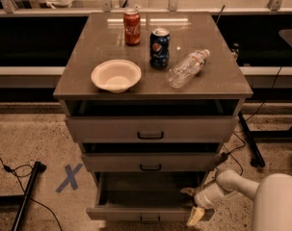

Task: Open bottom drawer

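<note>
The bottom drawer (131, 212) of the grey cabinet stands pulled out, its plain grey inside showing. Its small black handle (149, 220) sits at the lower edge of the view. My gripper (192, 204) is at the right end of the drawer's front, at the tip of a white arm coming from the lower right. It is open: one finger (188, 191) is over the inside of the drawer and the other finger (194, 217) hangs outside the front panel. Whether either finger touches the panel does not show.
Above are the middle drawer (145, 161) and top drawer (150, 128), both slightly ajar. A white bowl (116, 75), red can (132, 27), blue can (160, 48) and lying plastic bottle (186, 69) are on the cabinet top. A blue tape X (68, 177) and a black pole (27, 191) are on the floor at left.
</note>
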### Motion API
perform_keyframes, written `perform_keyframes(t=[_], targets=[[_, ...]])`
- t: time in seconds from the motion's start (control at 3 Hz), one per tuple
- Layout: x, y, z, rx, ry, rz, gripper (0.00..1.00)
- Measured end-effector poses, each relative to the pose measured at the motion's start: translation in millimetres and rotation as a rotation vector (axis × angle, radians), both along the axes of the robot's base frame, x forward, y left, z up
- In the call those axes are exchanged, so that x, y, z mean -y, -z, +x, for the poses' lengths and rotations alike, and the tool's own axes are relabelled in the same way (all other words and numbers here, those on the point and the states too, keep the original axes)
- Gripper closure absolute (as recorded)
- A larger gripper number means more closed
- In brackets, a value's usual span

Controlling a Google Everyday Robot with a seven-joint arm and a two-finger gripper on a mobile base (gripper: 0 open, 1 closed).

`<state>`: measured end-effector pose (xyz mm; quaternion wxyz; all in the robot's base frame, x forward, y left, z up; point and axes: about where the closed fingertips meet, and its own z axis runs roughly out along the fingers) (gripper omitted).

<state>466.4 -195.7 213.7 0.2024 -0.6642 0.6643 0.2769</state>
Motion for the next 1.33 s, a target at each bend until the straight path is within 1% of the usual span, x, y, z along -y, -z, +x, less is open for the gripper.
perform_keyframes(t=[0.67, 1.0, 1.33], targets=[[-3.0, 1.0, -1.5, -0.002, -0.003, 0.002, 0.0], [-3.0, 1.0, -1.5, -0.002, -0.003, 0.002, 0.0], [-4.6, -2.6, -1.8, 0.009, -0.01, -0.001, 0.0]])
